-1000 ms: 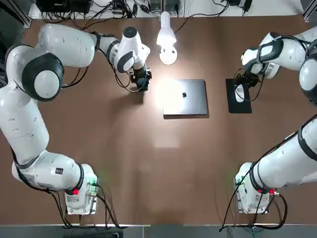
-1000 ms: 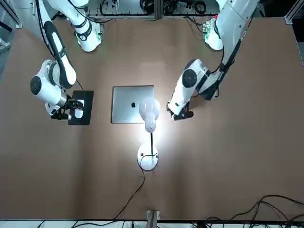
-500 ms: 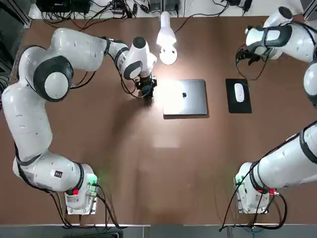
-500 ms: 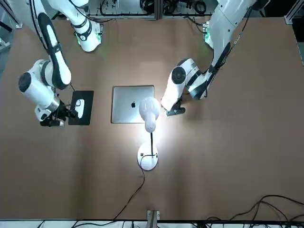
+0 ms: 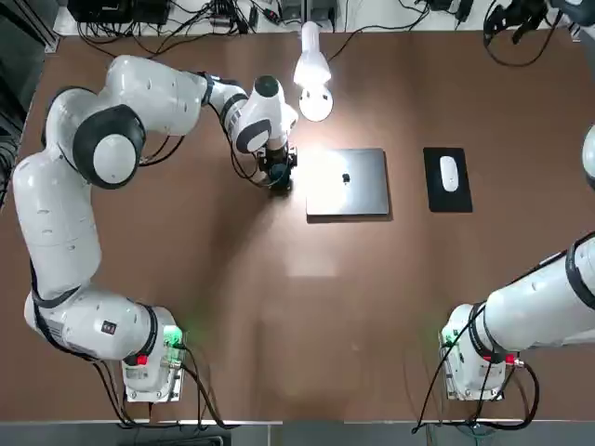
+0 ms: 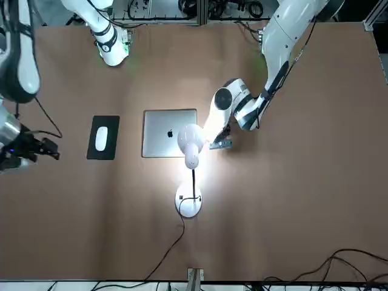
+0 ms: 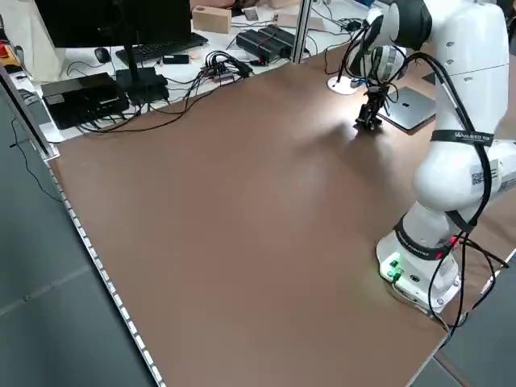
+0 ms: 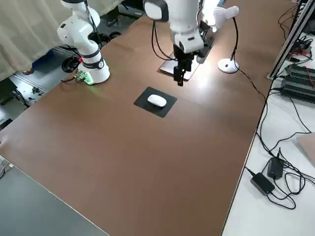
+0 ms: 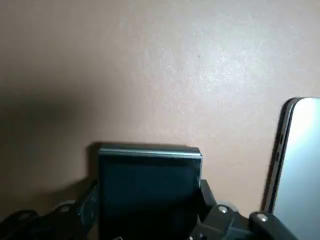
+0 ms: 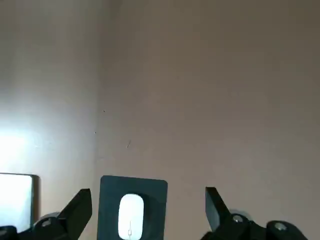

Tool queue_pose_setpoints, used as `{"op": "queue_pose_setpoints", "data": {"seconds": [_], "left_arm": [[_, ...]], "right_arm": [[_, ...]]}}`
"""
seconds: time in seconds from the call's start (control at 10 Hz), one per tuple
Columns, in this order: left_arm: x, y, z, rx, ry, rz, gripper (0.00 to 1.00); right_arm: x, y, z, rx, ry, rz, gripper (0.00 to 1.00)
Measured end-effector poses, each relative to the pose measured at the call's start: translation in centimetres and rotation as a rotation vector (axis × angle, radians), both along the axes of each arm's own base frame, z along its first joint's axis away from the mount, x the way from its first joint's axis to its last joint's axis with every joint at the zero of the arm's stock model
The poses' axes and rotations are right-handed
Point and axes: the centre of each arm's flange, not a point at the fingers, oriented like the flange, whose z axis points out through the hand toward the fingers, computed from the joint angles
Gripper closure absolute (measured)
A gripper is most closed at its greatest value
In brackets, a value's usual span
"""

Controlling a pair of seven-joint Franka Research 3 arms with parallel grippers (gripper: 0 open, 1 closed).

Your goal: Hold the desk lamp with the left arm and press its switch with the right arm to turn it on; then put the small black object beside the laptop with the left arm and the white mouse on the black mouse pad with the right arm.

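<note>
Top view: the lamp is seen lit at the far edge of the table, its glow falling on the laptop just in front of it. The left gripper is set down just beside the laptop's left edge, clamped on the block, which is hidden under the wrist here. The mouse lies on the pad, right of the laptop and apart from it. The right gripper is raised at the far right corner.

Front view: the left gripper is seen low by the laptop, next to the lamp shade. The right gripper is raised high, off to the side of the pad, clear of the mouse.

Left wrist view: the block is pinched between the fingers, close to the laptop edge.

Right wrist view: the fingers are spread wide with nothing between them; mouse and pad are seen far below
</note>
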Motion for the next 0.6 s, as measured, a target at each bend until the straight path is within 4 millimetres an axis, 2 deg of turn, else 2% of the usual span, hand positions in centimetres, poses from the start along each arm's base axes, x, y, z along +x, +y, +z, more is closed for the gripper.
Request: {"op": "queue_pose_setpoints", "data": {"seconds": [0.2,0.4,0.5,0.6], "left_arm": [[0.3,0.1,0.2,0.002,-0.012,-0.004,0.00],[1.6,1.5,1.4,0.020,-0.024,0.008,0.00],[2.5,2.7,2.4,0.049,-0.024,0.003,0.00],[3.9,4.6,4.0,0.073,-0.031,-0.010,0.00]], "right_arm": [[-0.3,-1.1,5.0,-0.001,0.020,-0.013,0.00],[-1.2,-1.3,9.0,0.006,0.056,-0.032,0.00],[-1.5,-1.1,10.6,0.009,0.056,-0.064,0.00],[-1.5,-0.6,11.5,0.011,0.053,-0.093,0.00]]}}
